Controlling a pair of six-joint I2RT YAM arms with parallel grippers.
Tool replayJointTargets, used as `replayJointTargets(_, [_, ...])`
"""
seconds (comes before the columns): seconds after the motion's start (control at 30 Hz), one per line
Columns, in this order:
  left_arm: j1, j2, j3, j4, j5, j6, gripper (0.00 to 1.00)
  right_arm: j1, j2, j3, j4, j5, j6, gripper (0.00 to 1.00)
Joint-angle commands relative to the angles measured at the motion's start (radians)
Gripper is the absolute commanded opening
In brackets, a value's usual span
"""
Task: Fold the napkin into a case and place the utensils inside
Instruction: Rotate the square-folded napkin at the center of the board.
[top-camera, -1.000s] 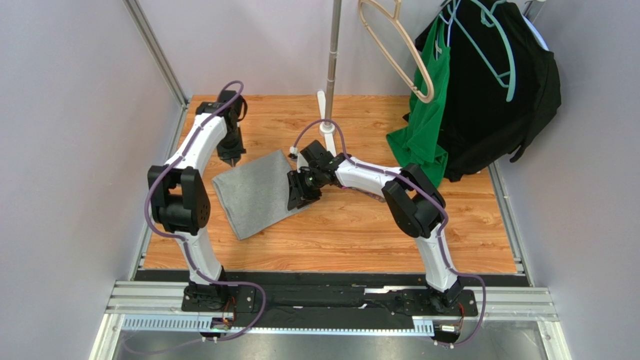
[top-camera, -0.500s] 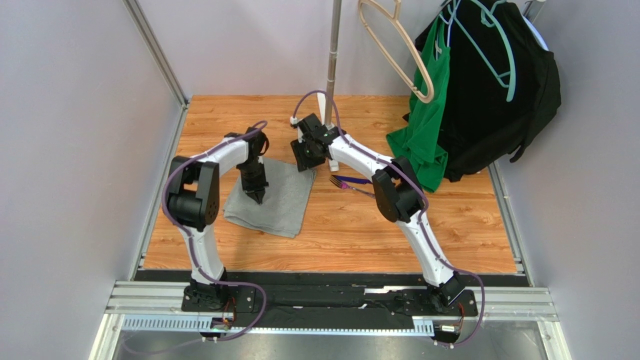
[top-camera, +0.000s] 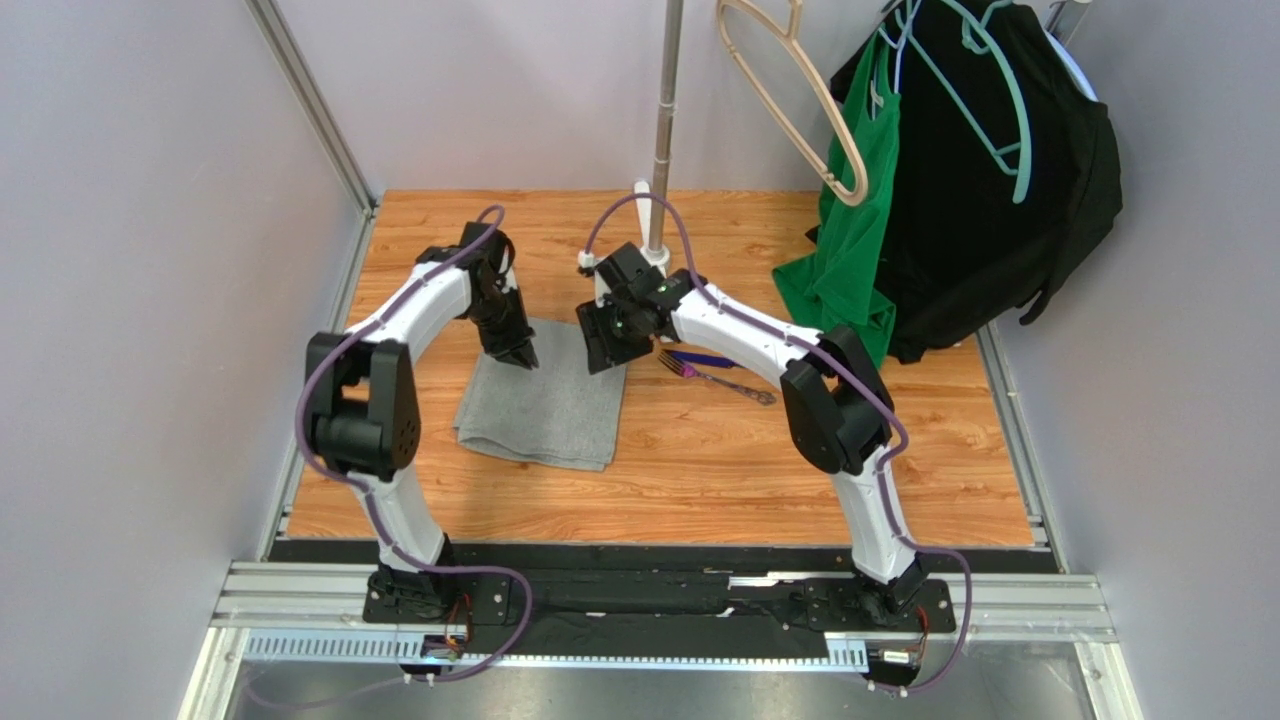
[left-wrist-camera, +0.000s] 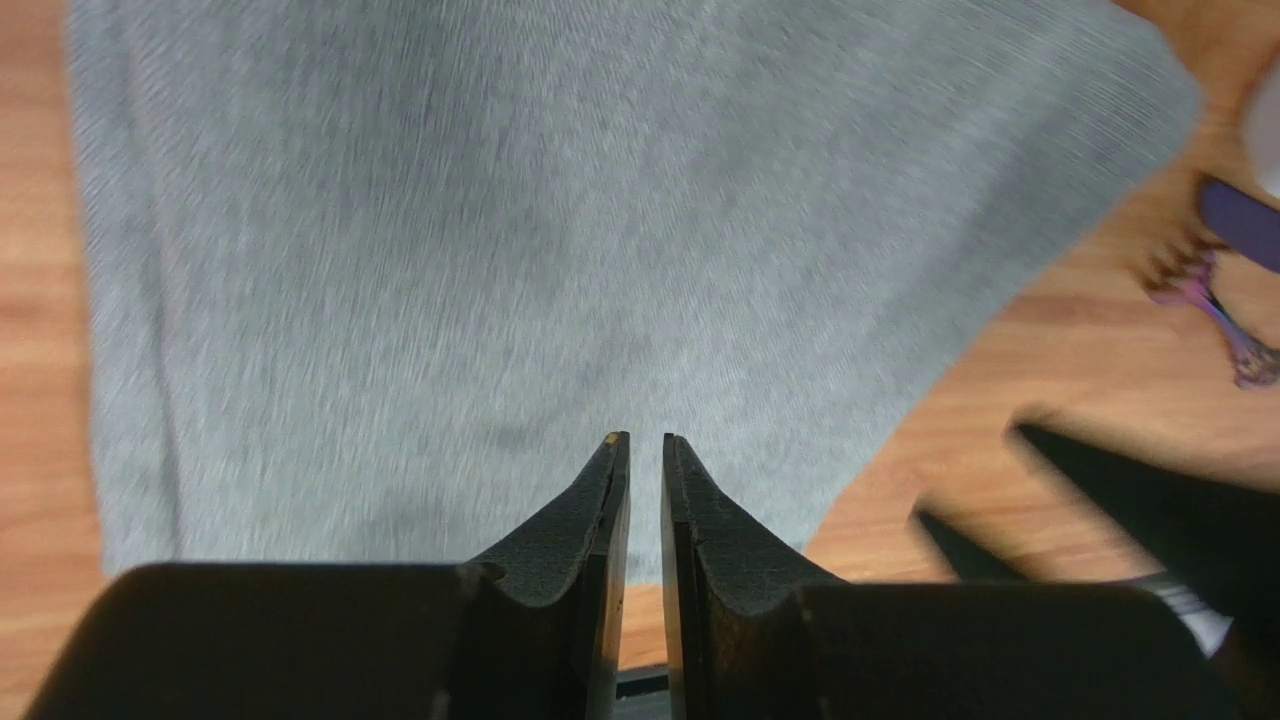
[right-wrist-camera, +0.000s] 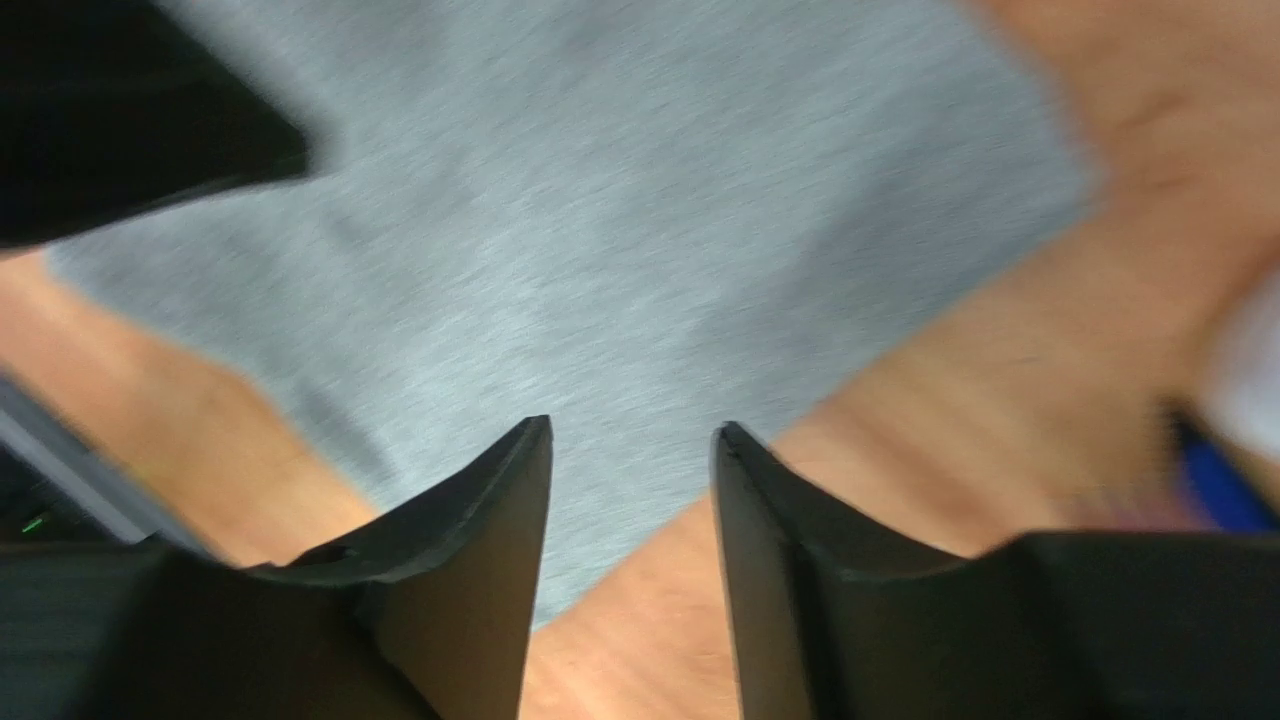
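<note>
The napkin (top-camera: 541, 408) lies as a folded heather-grey rectangle on the wooden table (top-camera: 676, 480), left of centre; it fills most of the left wrist view (left-wrist-camera: 526, 255). My left gripper (top-camera: 520, 359) hovers over the cloth, jaws (left-wrist-camera: 643, 440) a narrow slit apart with nothing between them. At the napkin's far right corner my right gripper (top-camera: 598, 357) stands open and empty (right-wrist-camera: 631, 428), over the cloth's edge (right-wrist-camera: 601, 225). The utensils lie on the wood just right of it: a dark purple straight piece (top-camera: 703, 360) and a fork (top-camera: 733, 383), the fork also in the left wrist view (left-wrist-camera: 1210, 293).
A clothes rack's pole (top-camera: 663, 135) rises from a white foot (top-camera: 649, 252) just behind the right gripper. A green garment (top-camera: 849, 263) and a black garment (top-camera: 992, 180) hang at the back right. Grey walls close in left and right; a metal rail (top-camera: 661, 600) runs along the near edge.
The napkin, already folded, turned and shifted a little. My left gripper moved from the cloth's far left edge to over the cloth, jaws parting slightly. The right gripper rose to the far right corner.
</note>
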Motion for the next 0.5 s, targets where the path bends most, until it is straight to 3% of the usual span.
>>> replayJointTargets(0.0, [-0.005,0.166,0.072,-0.025,0.037,-0.001,0.21,0.036,-0.038,-0.134,0.146,-0.143,0.132,0.45])
replayJointTargets(0.3, [-0.006,0.165,-0.042,0.135,0.148,-0.133,0.25,-0.026,0.153,0.010,0.117,-0.036,0.012,0.42])
replayJointTargets(0.47, [-0.014,0.177,0.015,0.151,0.192,-0.130,0.29,-0.061,0.275,0.274,0.022,0.007,-0.124,0.42])
